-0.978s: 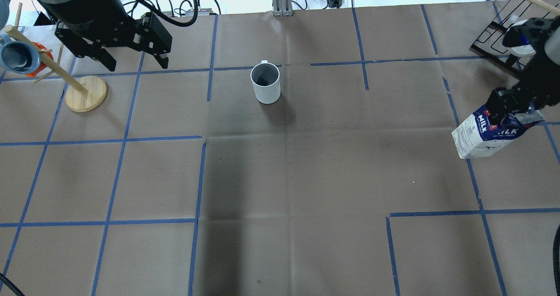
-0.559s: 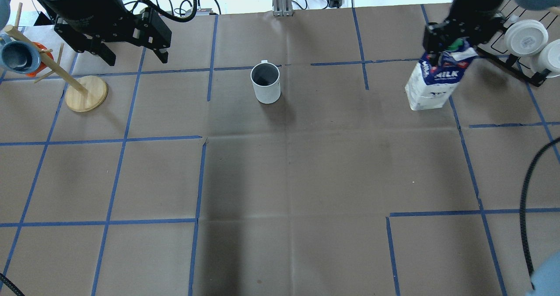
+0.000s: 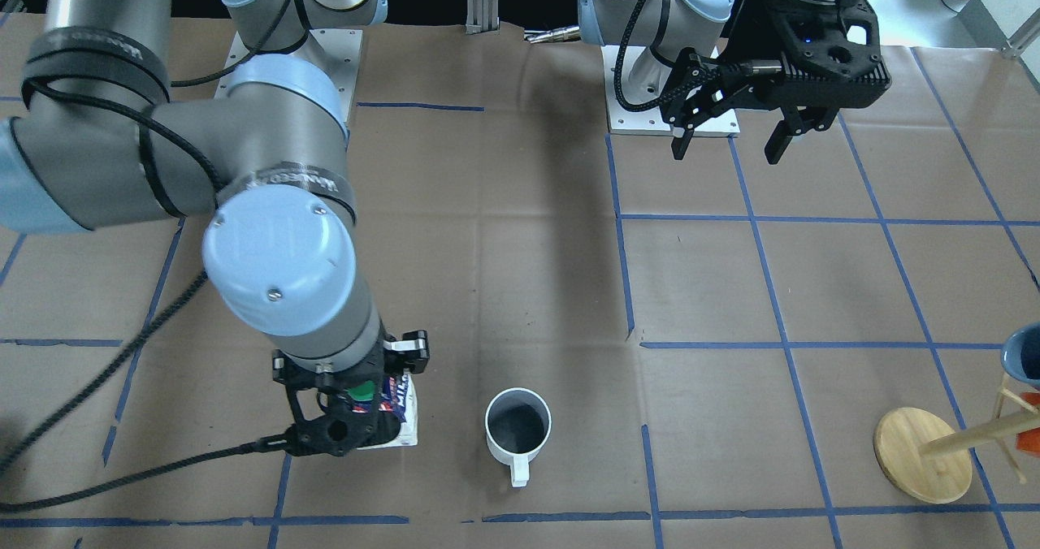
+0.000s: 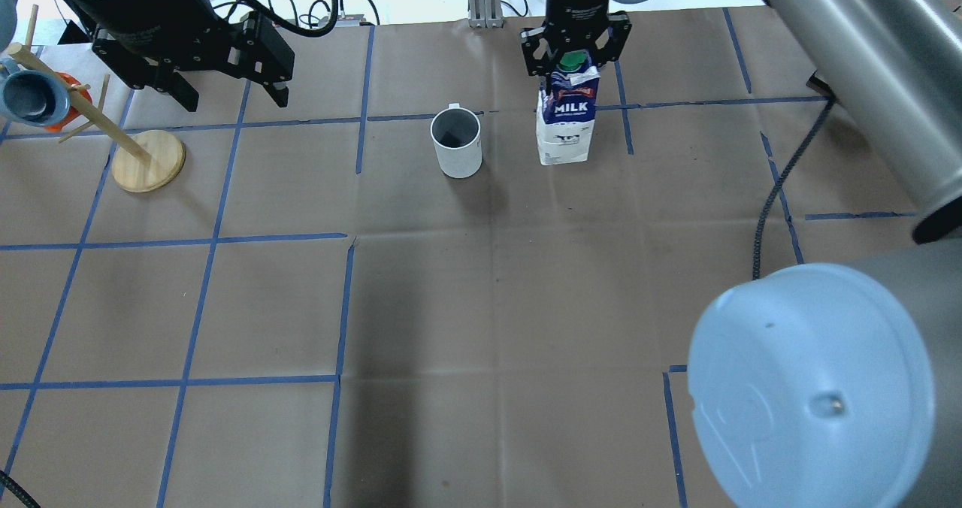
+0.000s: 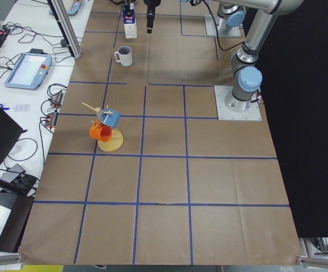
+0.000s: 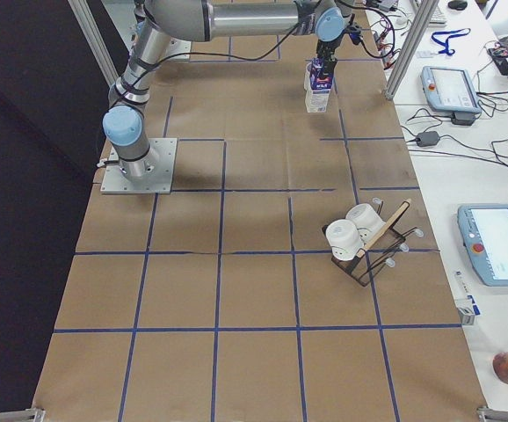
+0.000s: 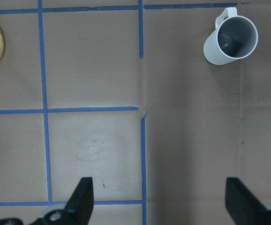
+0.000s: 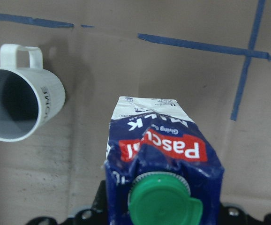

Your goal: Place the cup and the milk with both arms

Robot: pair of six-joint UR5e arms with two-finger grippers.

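Milk (image 3: 404, 409) is largely hidden under right gripper (image 3: 357, 401) in front-facing view. Left gripper (image 7: 159, 187) fingers (image 7: 81, 201) are cropped by wrist view's bottom edge. Cup (image 8: 27, 101) lettering is not legible.

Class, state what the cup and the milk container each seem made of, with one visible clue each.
The cup: likely glazed ceramic, smooth white outside, grey inside. The milk: probably coated paperboard, given creased printed folds; its green cap looks like ridged plastic.
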